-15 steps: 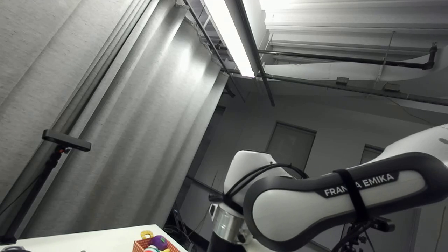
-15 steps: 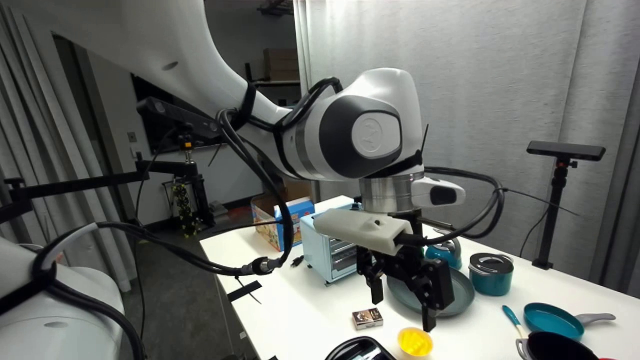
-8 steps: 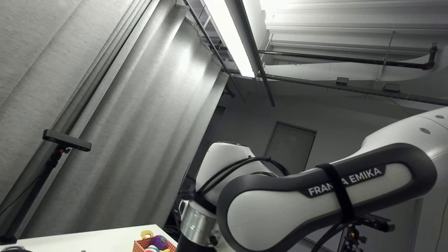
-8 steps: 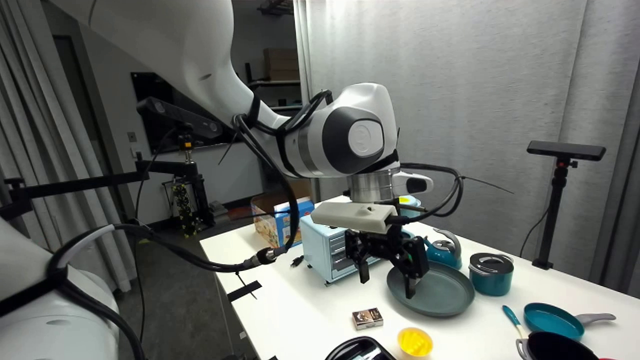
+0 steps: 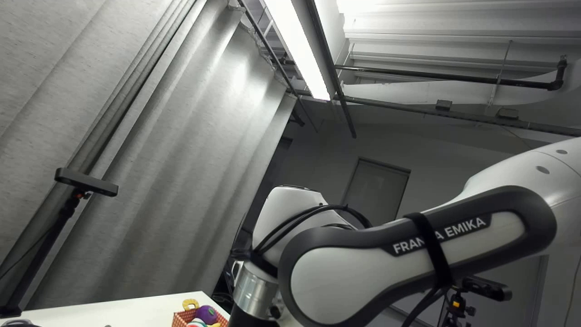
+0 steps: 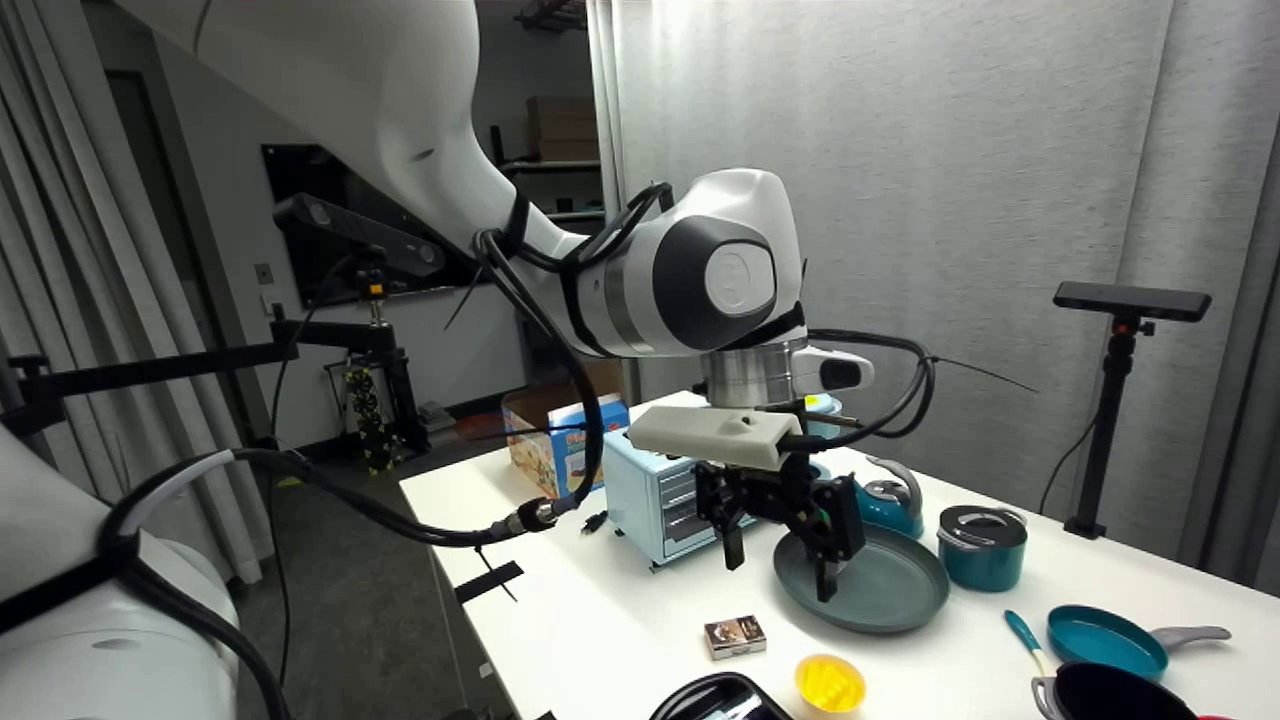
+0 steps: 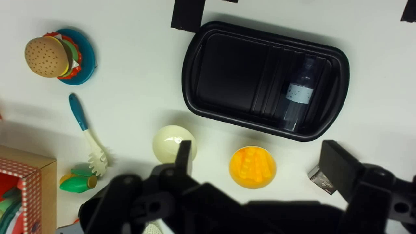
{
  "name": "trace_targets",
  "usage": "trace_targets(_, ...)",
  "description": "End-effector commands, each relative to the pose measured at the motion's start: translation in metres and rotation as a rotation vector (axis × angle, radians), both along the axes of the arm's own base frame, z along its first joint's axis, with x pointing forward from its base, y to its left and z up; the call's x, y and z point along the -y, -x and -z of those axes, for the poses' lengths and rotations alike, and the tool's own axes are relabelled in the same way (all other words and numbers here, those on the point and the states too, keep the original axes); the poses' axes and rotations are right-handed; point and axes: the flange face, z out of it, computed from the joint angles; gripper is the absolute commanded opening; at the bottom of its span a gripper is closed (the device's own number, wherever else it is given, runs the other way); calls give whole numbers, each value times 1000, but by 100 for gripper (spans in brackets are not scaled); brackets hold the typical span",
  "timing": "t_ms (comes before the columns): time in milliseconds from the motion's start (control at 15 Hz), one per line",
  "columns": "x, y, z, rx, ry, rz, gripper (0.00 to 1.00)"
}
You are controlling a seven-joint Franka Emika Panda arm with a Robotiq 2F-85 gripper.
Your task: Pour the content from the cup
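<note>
A small orange-yellow cup (image 6: 830, 685) with yellow pieces inside stands upright on the white table in an exterior view. It also shows in the wrist view (image 7: 253, 167), below and between my fingers. My gripper (image 6: 780, 567) is open and holds nothing, well above the table, near the grey plate (image 6: 890, 590). In the wrist view my gripper (image 7: 256, 146) has its fingers wide apart. A cream bowl (image 7: 169, 143) is left of the cup, partly covered by a finger. A black tray (image 7: 232, 70) with a clear bottle (image 7: 299, 93) lies beyond the cup.
A small box (image 6: 735, 638) lies near the cup. A toaster oven (image 6: 635, 500), kettle (image 6: 888, 510), lidded pot (image 6: 983, 555), teal pan (image 6: 1105, 642) and black pot (image 6: 1120, 692) stand around. A toy burger (image 7: 45, 57), a pasta spoon (image 7: 79, 113) and a checkered basket (image 7: 32, 201) are left.
Over the second, my gripper has moved left and up in an exterior view, away from the cup. In the last half second it has barely shifted. The fingers stay open; the cup has not moved.
</note>
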Motion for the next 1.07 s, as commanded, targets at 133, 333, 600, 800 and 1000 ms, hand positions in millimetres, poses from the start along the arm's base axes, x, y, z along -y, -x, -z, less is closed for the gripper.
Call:
trace_targets(133,-10,-30,13,-3,3,28,100)
trace_targets(333,-29,-41,28,-29,-2,7,100)
trace_targets(600,-51,-54,58,-86,-37,4,100)
trace_targets(800,-64,-65,78,-117,-82,21,100)
trace_targets(1000,-79,-82,92,-128,-136,56,100)
